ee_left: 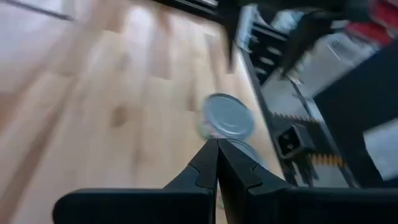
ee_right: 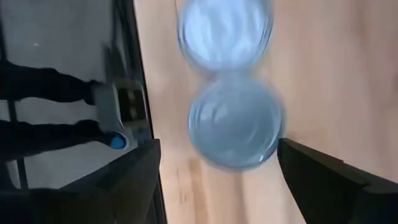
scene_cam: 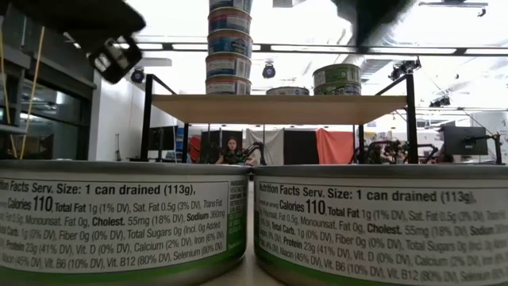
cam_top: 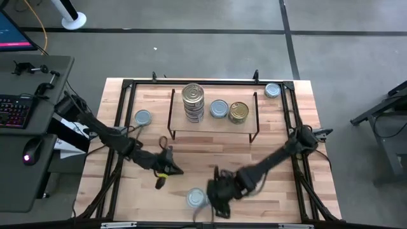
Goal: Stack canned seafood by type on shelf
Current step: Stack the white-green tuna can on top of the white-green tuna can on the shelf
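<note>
My right gripper (ee_right: 217, 165) fingers spread wide, well above a tin (ee_right: 235, 121) at the table's near edge, not touching. My left gripper (ee_left: 217, 152) fingers clenched, empty.

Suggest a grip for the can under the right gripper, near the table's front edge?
Take the can across its round side wall, from straight above: it stands upright, lid up, below the right gripper's open fingers. Mind the neighbouring can touching it.
</note>
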### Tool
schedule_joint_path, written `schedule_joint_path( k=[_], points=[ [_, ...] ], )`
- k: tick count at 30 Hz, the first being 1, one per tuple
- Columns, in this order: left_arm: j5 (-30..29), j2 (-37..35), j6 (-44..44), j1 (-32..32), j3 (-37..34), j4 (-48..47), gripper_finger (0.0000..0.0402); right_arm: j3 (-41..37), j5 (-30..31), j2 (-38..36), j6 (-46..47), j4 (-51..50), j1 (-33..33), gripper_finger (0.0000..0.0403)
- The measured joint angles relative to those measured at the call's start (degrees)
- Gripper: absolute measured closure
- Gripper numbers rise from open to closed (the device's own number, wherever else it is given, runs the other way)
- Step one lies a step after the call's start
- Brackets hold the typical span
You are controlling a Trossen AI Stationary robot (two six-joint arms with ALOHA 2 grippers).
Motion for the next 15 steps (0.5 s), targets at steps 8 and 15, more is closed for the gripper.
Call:
schedule_joint_path(
  k=[8,15],
  points=[
    [2.75,18.1,7.59,-0.4,15.73,0.09,0.0401,-9.91,9.83,0.0,13.46,8.28,8.66,0.0207],
    [2.29,32.72,12.33,0.17,31.46,-0.04,0.0401,-11.0,24.04,0.0,18.05,13.31,13.15,0.0384]
  ],
)
